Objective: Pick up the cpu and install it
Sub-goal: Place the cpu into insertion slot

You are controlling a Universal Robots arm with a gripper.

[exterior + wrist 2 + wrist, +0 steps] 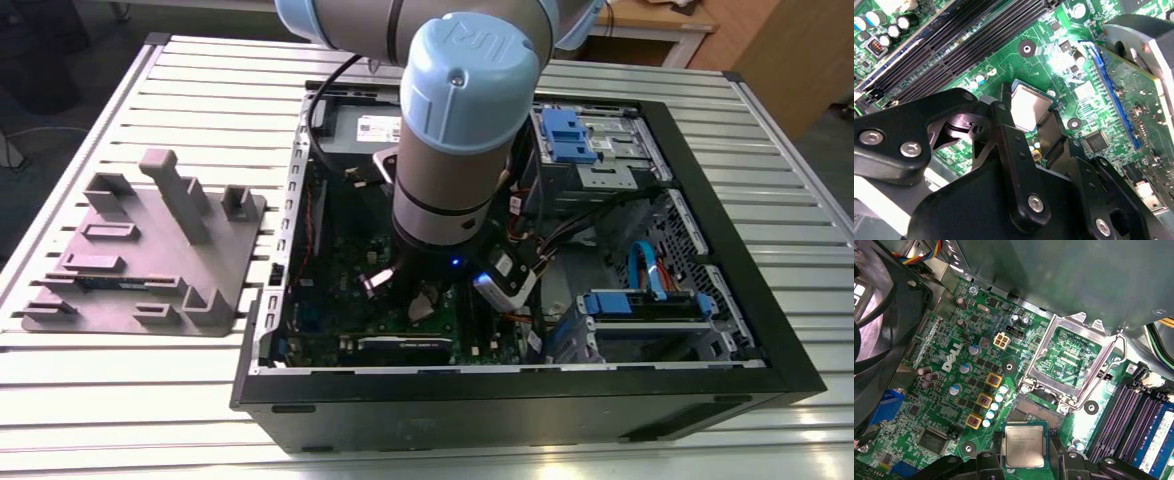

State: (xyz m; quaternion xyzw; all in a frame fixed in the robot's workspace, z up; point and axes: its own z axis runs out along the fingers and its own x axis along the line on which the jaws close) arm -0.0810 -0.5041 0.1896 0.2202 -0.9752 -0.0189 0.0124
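Observation:
The cpu (1025, 444), a small square chip with a silver top and a thin green edge, sits between my gripper's (1025, 462) black fingers (985, 462), which are shut on its two sides. It hangs just above the green motherboard (944, 390), at the edge of the socket's grey contact field (1029, 411). The socket's metal load frame (1040, 369) stands open beside it. In the second wrist view the cpu (1026, 106) is tilted between the fingers (1004, 130). In the exterior view my gripper (424, 292) reaches down inside the open computer case (747, 330).
Black memory slots (1134, 415) run close to the socket, and a fan (874, 305) lies on the other side. Cables and blue drive bays (641, 300) crowd the case toward the exterior view's right. A grey plastic tray (147, 250) lies on the slatted table left of the case.

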